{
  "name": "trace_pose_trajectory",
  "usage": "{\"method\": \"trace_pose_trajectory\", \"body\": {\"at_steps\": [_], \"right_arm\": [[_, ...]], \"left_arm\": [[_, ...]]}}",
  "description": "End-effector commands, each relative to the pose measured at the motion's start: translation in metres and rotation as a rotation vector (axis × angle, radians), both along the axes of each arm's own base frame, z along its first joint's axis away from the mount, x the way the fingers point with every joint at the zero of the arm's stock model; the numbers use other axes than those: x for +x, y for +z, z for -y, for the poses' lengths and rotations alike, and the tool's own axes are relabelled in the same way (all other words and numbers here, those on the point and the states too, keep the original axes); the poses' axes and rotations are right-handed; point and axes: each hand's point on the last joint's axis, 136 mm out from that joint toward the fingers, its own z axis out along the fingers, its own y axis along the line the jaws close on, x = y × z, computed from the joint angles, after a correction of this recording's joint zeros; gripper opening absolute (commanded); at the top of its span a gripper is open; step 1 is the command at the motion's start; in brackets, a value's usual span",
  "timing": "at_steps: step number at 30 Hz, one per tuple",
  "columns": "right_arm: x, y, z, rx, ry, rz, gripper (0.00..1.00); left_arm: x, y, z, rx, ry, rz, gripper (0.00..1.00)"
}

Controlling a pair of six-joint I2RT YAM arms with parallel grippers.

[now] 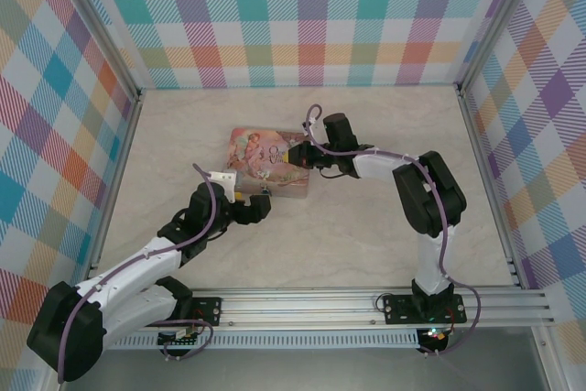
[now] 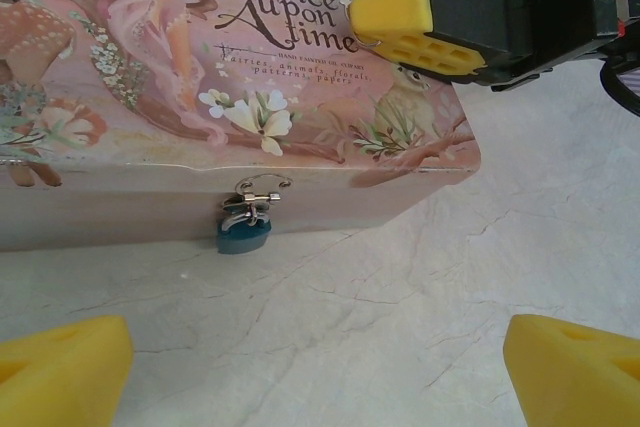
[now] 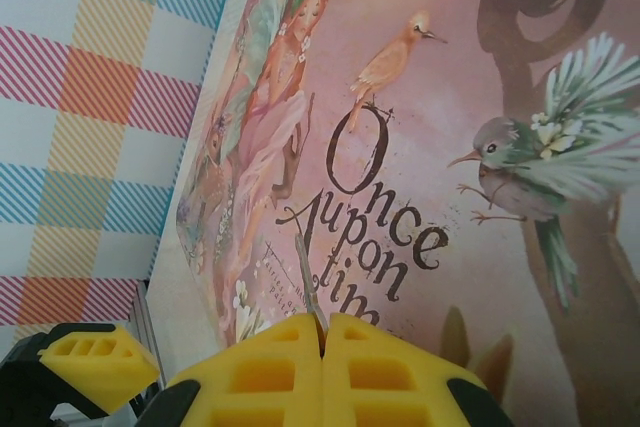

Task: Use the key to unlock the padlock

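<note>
The right jaws are pressed together on the key (image 3: pixel 307 277). Its thin grey shaft pokes out from between the yellow pads (image 3: pixel 270 377) and points across the lid of the tin (image 3: pixel 420 147). They hover over the lid's right part, up and to the right of the lock in the left wrist view. That is probably a holding spot from which the key can be swung down to the tin's front wall.

The left jaws stand wide apart and hold nothing. They sit well above the surface (image 2: pixel 400 317) and squarely face the tin's front. That looks like a stance for steadying the padlock or the tin while the key goes in.

The padlock (image 2: pixel 243 235) hangs from a small metal hasp (image 2: pixel 257 190) on the front wall, with its base at or just above the surface. It has a rounded teal-blue body and a silvery shackle threaded through the hasp, and it appears closed. I cannot make out its keyhole from here; it may be on the underside. The key's tip is too fine to show any teeth.
</note>
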Motion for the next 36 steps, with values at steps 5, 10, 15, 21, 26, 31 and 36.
{"method": "trace_pose_trajectory", "body": {"at_steps": [5, 10, 15, 21, 26, 31, 36], "right_arm": [[-0.028, -0.046, 0.012, -0.124, -0.017, -0.170, 0.02], [-0.045, -0.064, 0.019, -0.160, -0.038, -0.249, 0.02], [-0.061, -0.072, 0.020, -0.180, -0.035, -0.281, 0.02], [-0.061, -0.068, 0.020, -0.180, -0.026, -0.248, 0.02], [-0.058, -0.063, 0.016, -0.170, -0.008, -0.232, 0.03], [-0.055, -0.060, 0.015, -0.185, -0.002, -0.219, 0.03], [-0.052, -0.057, 0.013, -0.192, 0.009, -0.210, 0.03]], "left_arm": [[0.003, 0.000, -0.003, -0.002, 0.010, 0.024, 0.96], [0.000, -0.005, 0.000, -0.014, -0.013, 0.024, 0.96], [0.000, -0.011, 0.007, -0.026, -0.044, 0.015, 0.95], [0.004, -0.016, 0.013, -0.013, -0.093, 0.053, 0.96], [0.014, -0.017, 0.010, -0.037, -0.127, 0.127, 0.97], [0.029, -0.023, 0.009, -0.024, -0.156, 0.161, 0.98], [0.040, -0.035, 0.020, -0.052, -0.212, 0.141, 0.95]]}}
